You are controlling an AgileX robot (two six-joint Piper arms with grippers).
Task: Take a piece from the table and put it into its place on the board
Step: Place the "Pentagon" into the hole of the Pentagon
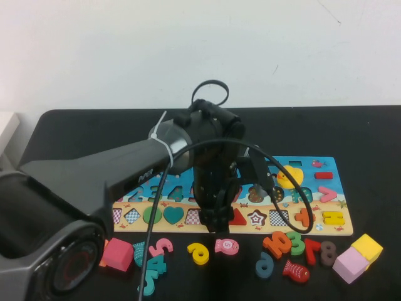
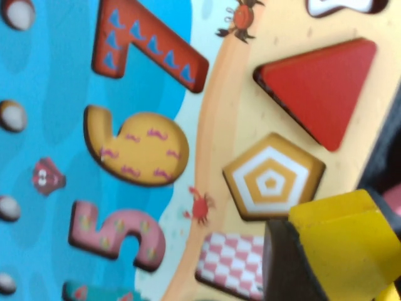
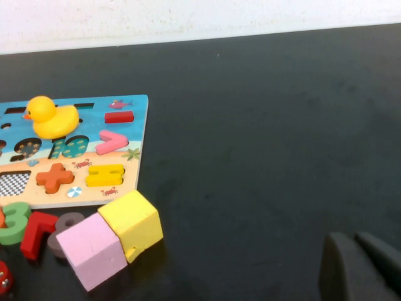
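A plain white wall (image 1: 200,44) rises behind the large flat matte black desk (image 1: 351,135) and meets its far edge in a straight line. A few faint dark scuffs mark the wall high up, toward the desk's right end. Beside the desk's left end stands a white block-shaped object (image 1: 7,128). The light is even and soft, with a dull sheen on the desk.

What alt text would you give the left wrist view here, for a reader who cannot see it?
The left gripper holds the yellow piece close above the board, beside the empty pentagon recess with its pale nested pattern. A red triangle sits seated next to that recess, and recesses for 7, 6 and 5 show in the blue sea area.
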